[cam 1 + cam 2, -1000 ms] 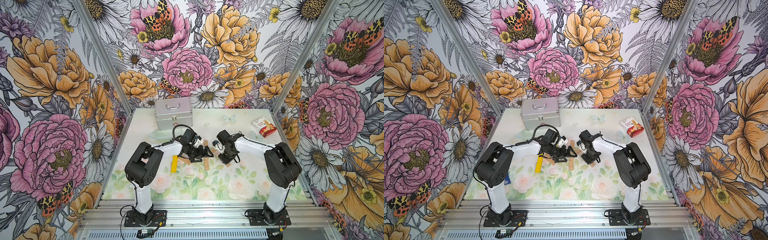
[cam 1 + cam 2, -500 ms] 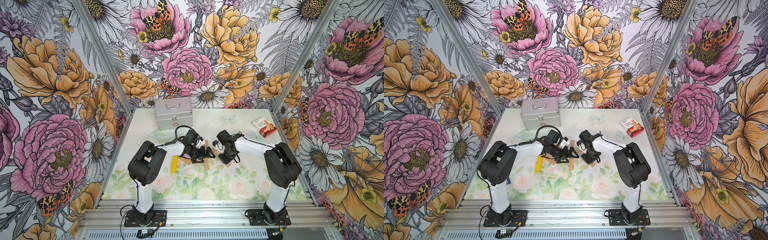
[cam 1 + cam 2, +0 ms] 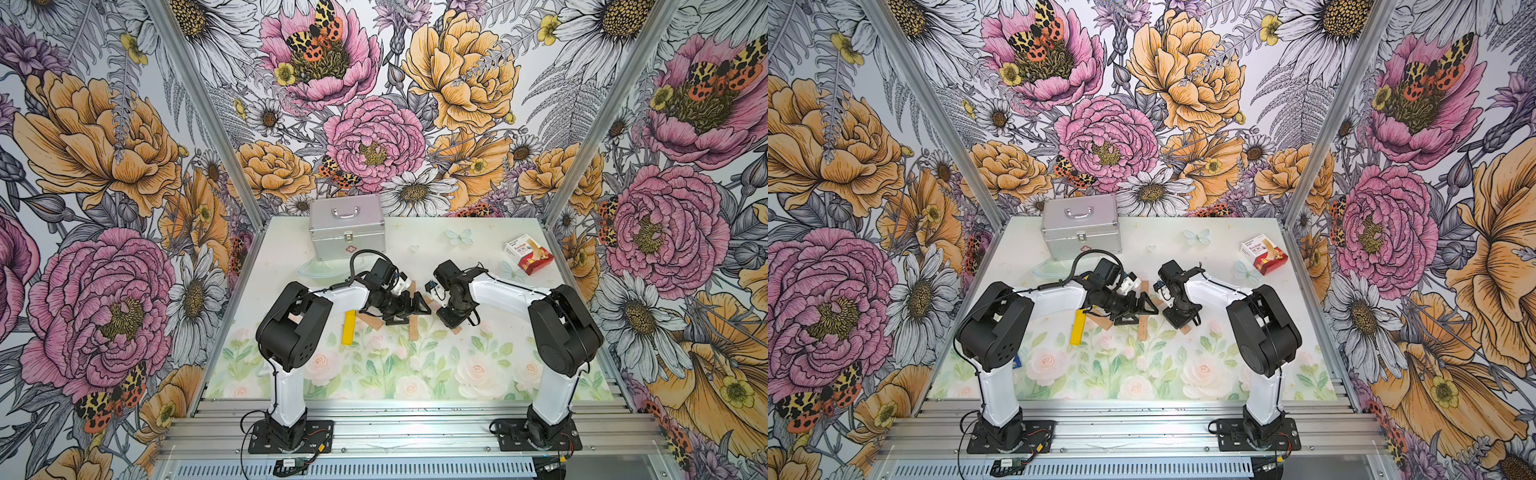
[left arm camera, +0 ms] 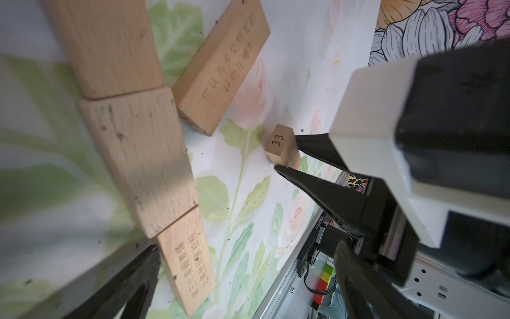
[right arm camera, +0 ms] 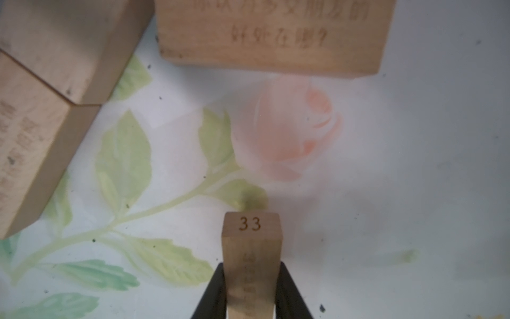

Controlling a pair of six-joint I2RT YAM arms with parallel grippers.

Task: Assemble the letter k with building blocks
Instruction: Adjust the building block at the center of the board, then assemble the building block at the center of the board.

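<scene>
Three pale wood building blocks lie end to end as a straight stem (image 4: 138, 160), the start of the letter k. One slanted block (image 4: 223, 63) touches its middle. My right gripper (image 5: 252, 290) is shut on a narrow wood block marked 33 (image 5: 252, 248), held on edge low over the mat and apart from the stem (image 5: 27, 154). My left gripper (image 4: 248, 290) stands wide open beside the stem's near end, holding nothing. In both top views the two grippers (image 3: 409, 309) (image 3: 452, 322) meet mid-table. A yellow block (image 3: 349, 327) and a slanted wood block (image 3: 370, 321) lie left of them.
A silver case (image 3: 347, 226) stands at the back left with a pale print on the mat in front of it. A red-and-white carton (image 3: 528, 259) lies at the back right. The metal rail (image 3: 395, 419) runs along the table's front edge.
My left arm has edged a little to the right, toward the wood blocks. The right arm has stayed put with the block in its grip.
</scene>
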